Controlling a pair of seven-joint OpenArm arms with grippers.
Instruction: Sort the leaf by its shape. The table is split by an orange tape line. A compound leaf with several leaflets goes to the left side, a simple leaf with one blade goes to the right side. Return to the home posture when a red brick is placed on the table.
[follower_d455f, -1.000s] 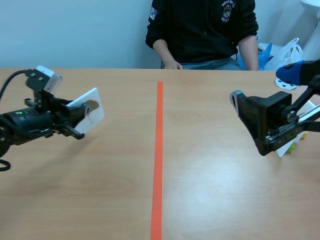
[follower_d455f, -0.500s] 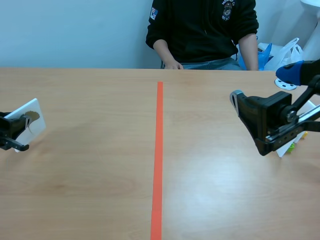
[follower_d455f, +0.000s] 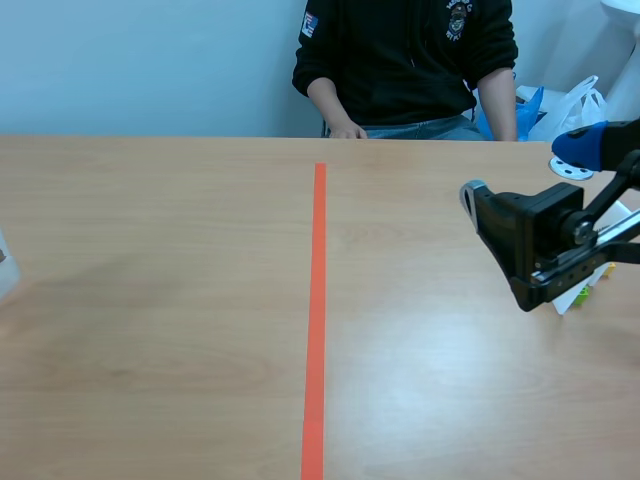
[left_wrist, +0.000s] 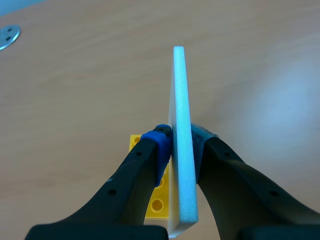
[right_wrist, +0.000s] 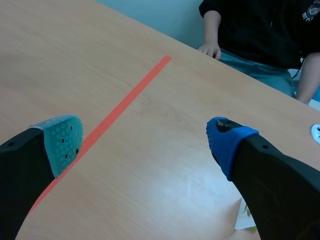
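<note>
Two grippers inspected. Left gripper (left_wrist: 181, 145) is clamped on the white leaf card (left_wrist: 181, 100), held edge-on between its pads above a yellow brick (left_wrist: 158, 204); only a sliver shows at the scene's far left edge. Right gripper (right_wrist: 145, 141) is spread wide, empty. Card judged light, stiff foam, easily dented: grip near its edge, moderate pressure

The right gripper (right_wrist: 142, 132) has two thick black fingers (right_wrist: 280, 185); one pad (right_wrist: 62, 142) is grey-green with dark dots, the other pad (right_wrist: 227, 142) is plain blue. The left gripper (left_wrist: 181, 139) is also black, with a blue pad (left_wrist: 157, 145) and small round holes (left_wrist: 112, 191) in the fingers
</note>
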